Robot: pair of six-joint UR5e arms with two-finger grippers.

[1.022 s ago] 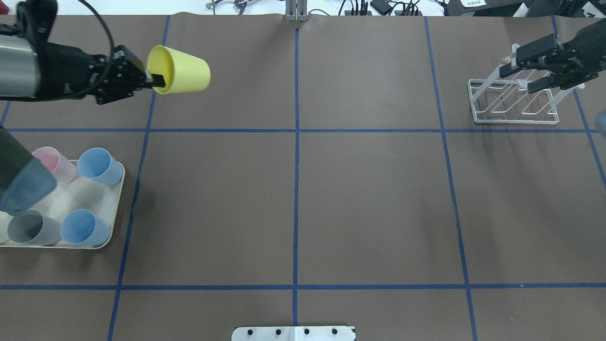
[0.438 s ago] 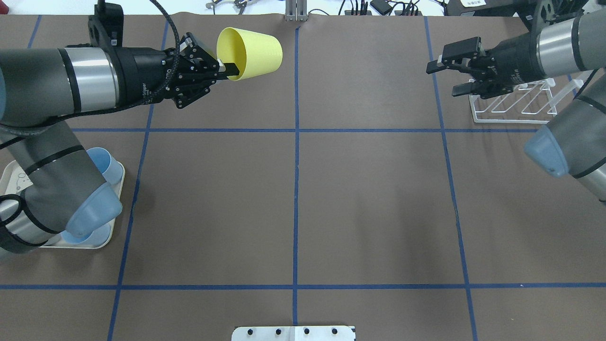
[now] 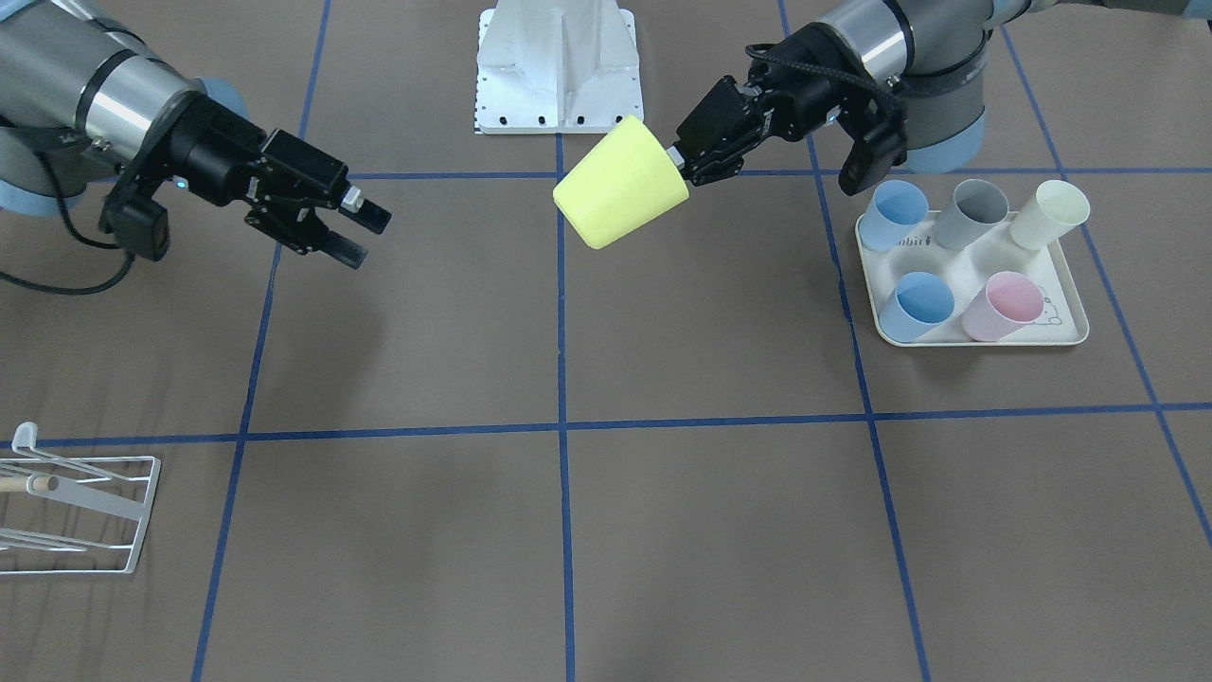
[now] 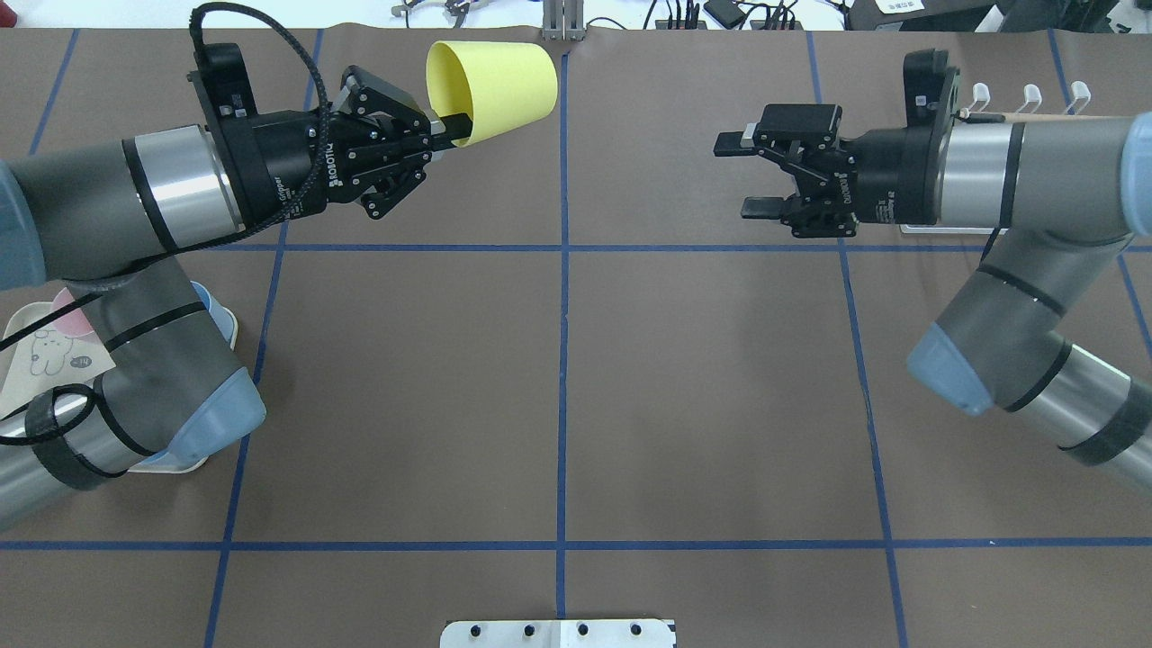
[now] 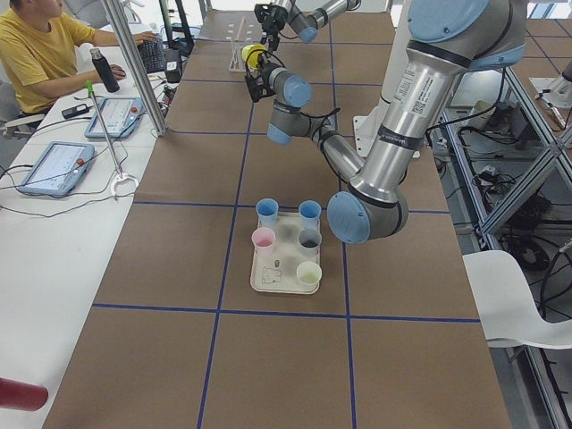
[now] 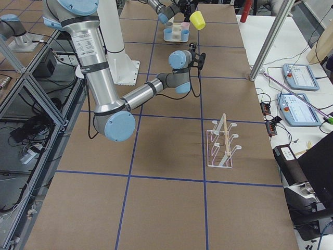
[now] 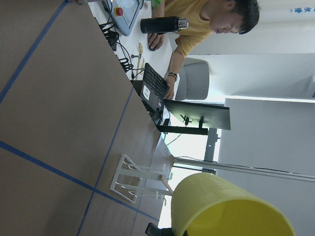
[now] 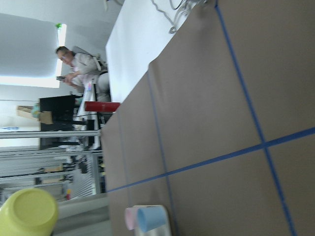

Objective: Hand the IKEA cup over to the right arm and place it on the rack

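Note:
The yellow IKEA cup lies on its side in the air near the table's far centre line. My left gripper is shut on its rim, one finger inside and one outside. In the front view the cup hangs from the left gripper, base pointing toward my right gripper. My right gripper is open and empty, facing the cup with a clear gap between them. The white wire rack stands at the far right corner. In the overhead view the rack is mostly hidden behind the right arm.
A cream tray with several pastel cups sits on my left side of the table, partly under the left arm in the overhead view. The robot's white base plate is at the near edge. An operator sits at a side desk.
My left arm has carried the yellow cup rightward toward the centre line. My right arm has left the rack and swung leftward toward the centre, gripper still open.

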